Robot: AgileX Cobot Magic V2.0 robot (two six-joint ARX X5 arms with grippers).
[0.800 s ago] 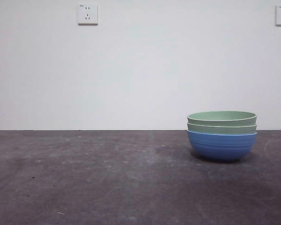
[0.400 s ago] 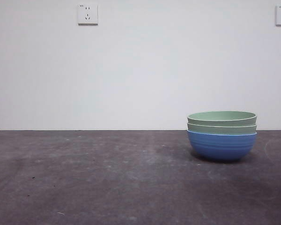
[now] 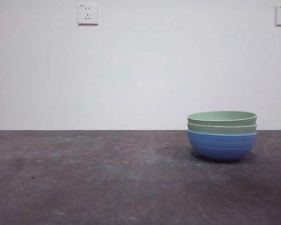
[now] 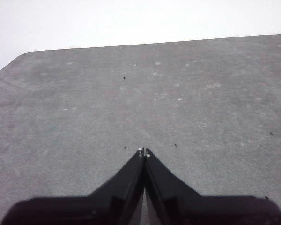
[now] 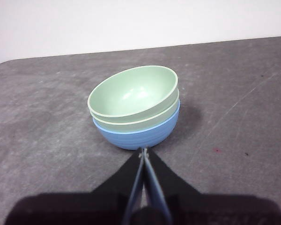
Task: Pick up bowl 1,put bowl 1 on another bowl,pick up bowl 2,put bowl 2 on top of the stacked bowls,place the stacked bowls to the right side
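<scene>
Right wrist view: the right end effector (image 5: 144, 151), jaws pressed together on nothing, hangs just beside the stacked bowls (image 5: 136, 110); they sit toward the tabletop's (image 3: 107, 178) right edge, so I judge the placing done, and any retreat should lift straight away without nudging them. The left end effector (image 4: 144, 152) is likewise closed, empty. Count: one blue bowl (image 3: 221, 145), two green bowls nested in it.

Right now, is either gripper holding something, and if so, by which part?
Nothing is held. The left gripper is shut over bare table, and the right gripper is shut, apart from the stack of two pale green bowls in a blue ribbed bowl.
</scene>
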